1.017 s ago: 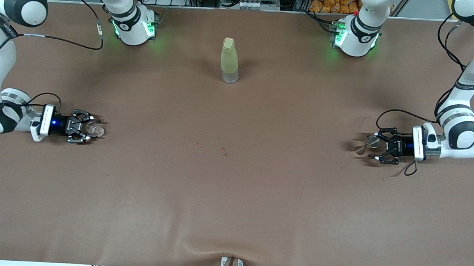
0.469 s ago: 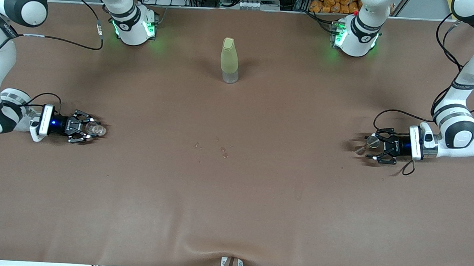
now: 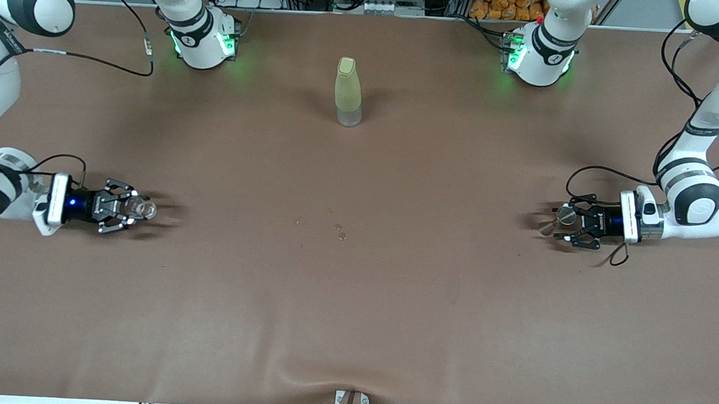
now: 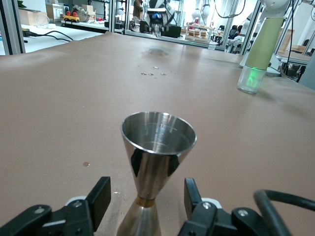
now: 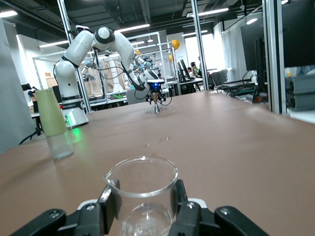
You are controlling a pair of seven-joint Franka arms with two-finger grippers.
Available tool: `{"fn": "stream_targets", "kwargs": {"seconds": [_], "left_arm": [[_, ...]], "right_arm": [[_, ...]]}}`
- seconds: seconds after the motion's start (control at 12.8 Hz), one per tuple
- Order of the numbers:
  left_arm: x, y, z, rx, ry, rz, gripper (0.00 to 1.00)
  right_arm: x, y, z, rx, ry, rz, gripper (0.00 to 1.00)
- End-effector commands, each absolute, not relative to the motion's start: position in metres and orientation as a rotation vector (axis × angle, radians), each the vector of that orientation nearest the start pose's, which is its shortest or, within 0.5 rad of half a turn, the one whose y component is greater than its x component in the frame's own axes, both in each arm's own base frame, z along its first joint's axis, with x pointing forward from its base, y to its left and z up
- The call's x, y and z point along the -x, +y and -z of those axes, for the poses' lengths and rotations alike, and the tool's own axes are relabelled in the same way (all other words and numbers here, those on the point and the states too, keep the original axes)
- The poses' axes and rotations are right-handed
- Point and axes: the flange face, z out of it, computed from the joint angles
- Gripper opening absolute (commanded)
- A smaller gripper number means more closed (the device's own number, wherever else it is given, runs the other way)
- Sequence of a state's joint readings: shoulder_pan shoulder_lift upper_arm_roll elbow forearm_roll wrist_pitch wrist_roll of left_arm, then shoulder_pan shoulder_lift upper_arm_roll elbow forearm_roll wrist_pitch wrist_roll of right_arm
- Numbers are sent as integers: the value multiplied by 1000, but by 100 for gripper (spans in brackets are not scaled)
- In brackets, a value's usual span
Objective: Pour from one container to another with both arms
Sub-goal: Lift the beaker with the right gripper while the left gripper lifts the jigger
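Observation:
A tiny clear glass beaker (image 3: 141, 208) stands upright near the right arm's end of the table, and my right gripper (image 3: 127, 208) is shut on it. In the right wrist view the black fingers (image 5: 110, 197) press both sides of the beaker (image 5: 141, 184). Whether it rests on the table I cannot tell. Near the left arm's end stands the silver hourglass jigger (image 3: 556, 218). My left gripper (image 3: 565, 224) is low around it and open. In the left wrist view, gaps show between each finger (image 4: 100, 192) and the jigger's (image 4: 157, 142) narrow waist.
A tall yellow-green bottle (image 3: 348, 92) stands mid-table, farther from the front camera than both grippers. A few small drops (image 3: 336, 229) lie on the brown table cover (image 3: 353, 301) between the grippers. Cables trail beside both wrists.
My right gripper has shut on the beaker and shifted a little nearer the front camera with it. My left gripper's fingers have narrowed around the jigger, and that arm moved slightly toward the table's middle.

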State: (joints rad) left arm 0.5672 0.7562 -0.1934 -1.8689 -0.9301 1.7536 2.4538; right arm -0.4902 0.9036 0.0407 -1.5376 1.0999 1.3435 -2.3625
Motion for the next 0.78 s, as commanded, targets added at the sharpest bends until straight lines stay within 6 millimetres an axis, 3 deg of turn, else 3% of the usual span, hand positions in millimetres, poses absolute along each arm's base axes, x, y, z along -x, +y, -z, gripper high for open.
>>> {"fn": "stream_targets", "kwargs": {"seconds": [0.0, 0.16, 0.39, 0.7], "left_arm": [[-540, 130, -110, -1530, -1360, -940, 64], [-541, 132, -111, -1534, -1375, -947, 60], [-543, 127, -112, -1526, -1388, -945, 48], [-545, 127, -113, -1535, -1401, -945, 34]], "right_arm": [[-622, -129, -171, 1304, -1194, 1042, 27], [-644, -87, -184, 1285, -1178, 1107, 27], [-666, -41, -201, 1342, -1149, 1103, 27], [-678, -1, -208, 1350, -1116, 1121, 26]]}}
